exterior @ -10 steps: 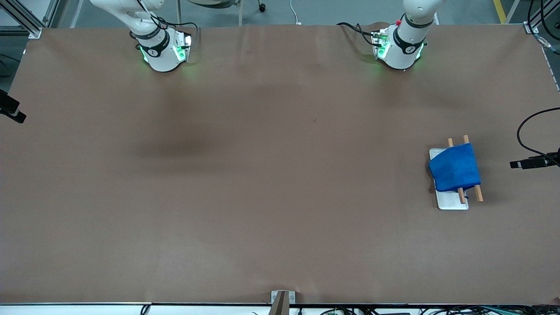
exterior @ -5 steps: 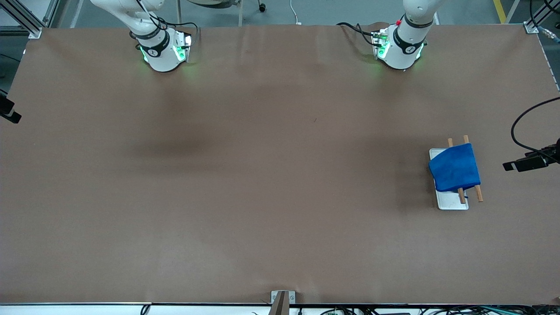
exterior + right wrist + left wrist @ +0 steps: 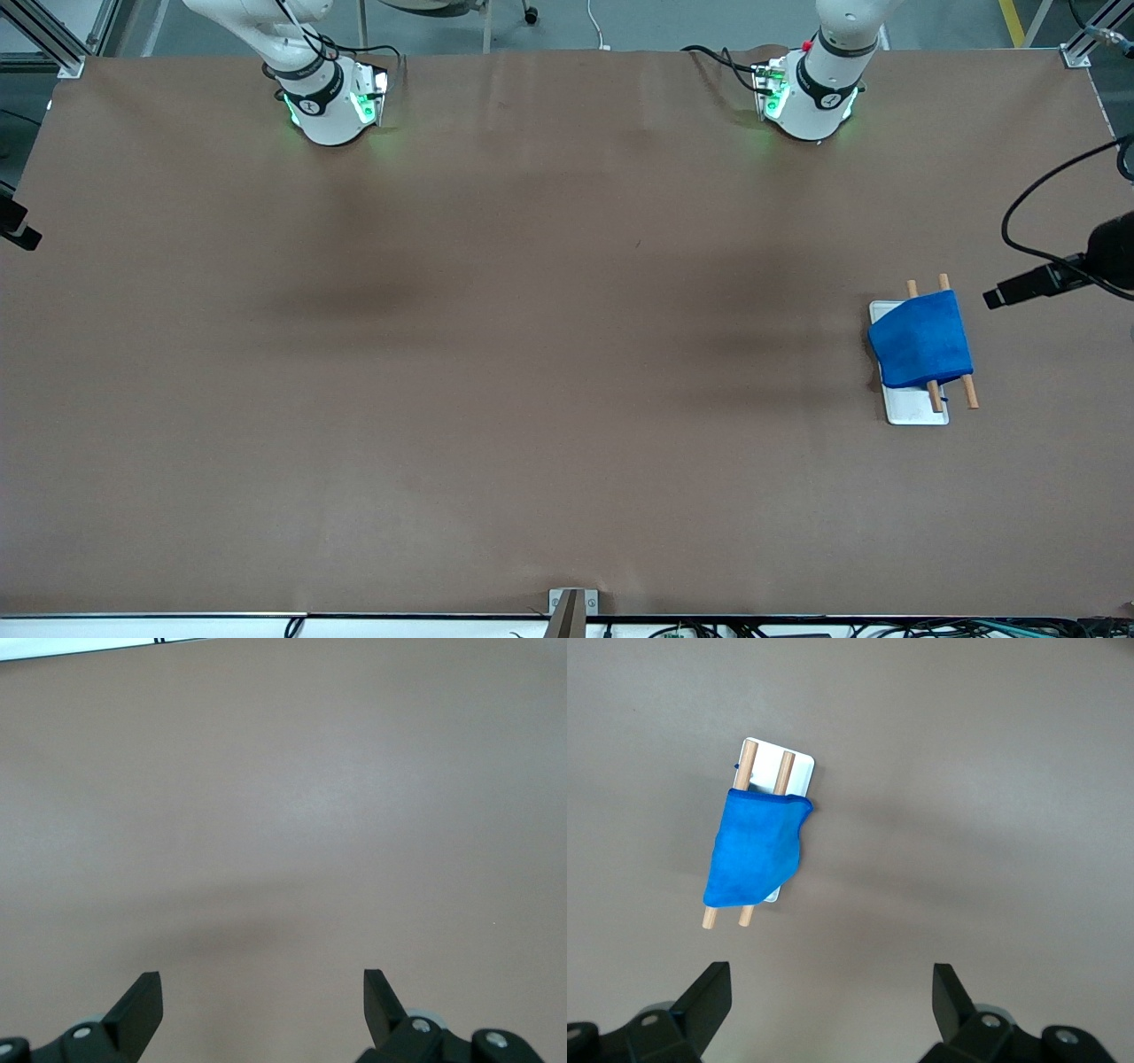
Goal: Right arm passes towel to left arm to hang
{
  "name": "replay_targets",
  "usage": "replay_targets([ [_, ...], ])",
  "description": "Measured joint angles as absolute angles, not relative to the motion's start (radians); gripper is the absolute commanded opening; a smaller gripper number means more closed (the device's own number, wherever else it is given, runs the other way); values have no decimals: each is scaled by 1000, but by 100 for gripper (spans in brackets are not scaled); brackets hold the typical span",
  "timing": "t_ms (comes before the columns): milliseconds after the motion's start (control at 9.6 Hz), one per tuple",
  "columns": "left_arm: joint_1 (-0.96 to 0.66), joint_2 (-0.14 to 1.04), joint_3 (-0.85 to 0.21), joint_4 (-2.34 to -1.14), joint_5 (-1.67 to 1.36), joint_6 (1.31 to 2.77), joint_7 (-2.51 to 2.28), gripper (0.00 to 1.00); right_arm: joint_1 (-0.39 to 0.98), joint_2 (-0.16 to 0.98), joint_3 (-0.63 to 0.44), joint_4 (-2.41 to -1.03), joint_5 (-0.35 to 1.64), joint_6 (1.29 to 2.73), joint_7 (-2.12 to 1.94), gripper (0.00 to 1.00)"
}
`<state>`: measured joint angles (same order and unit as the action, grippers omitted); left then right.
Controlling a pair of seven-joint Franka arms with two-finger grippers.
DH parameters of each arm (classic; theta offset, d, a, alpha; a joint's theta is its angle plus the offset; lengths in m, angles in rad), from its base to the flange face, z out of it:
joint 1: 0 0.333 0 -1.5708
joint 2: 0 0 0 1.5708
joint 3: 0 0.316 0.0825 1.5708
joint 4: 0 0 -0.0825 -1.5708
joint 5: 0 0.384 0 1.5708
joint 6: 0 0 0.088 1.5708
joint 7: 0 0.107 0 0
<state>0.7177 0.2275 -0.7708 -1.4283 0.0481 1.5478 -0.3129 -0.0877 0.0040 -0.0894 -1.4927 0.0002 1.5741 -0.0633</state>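
- The brown table (image 3: 532, 399) carries little; along the edge nearest the front camera, about midway, a small metal bracket (image 3: 571, 602) sits at the rim.
- Toward the left arm's end of the table, roughly midway between the near and far edges, stands a small rack: a white base plate (image 3: 917, 409) with two wooden rods (image 3: 969, 390) running over it.
- The towel (image 3: 921, 341), bright blue and fuzzy, is draped over both rods, covering most of their length; the rod ends stick out of it at either side. In the left wrist view the towel (image 3: 755, 850) hangs across the rods.
- The left gripper (image 3: 831, 997) hangs in the air, looking down on the rack and the bare table beside it. Its jaws stand wide apart with nothing between them, and it touches neither towel nor rack.
- The right gripper (image 3: 262, 997) is up over bare table at the right arm's end, its jaws likewise spread wide and holding nothing.
- At the far edge stand the two bases: the left arm (image 3: 819, 84), with a small red knob and green light, toward the towel's end, and the right arm (image 3: 319, 89), green-lit too, toward the other end.
- A black cable (image 3: 1032, 199) loops in over the table edge at the left arm's end.
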Motion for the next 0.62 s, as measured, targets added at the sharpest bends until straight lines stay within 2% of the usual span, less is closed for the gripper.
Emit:
replay_targets([
  [312, 684, 171, -736, -1380, 49, 1544, -236, 100, -88, 4, -90, -1493, 0, 1573, -63, 100],
  [625, 375, 57, -432, -1373, 48, 1457, -147, 100, -91, 5, -90, -1493, 0, 1572, -63, 100],
])
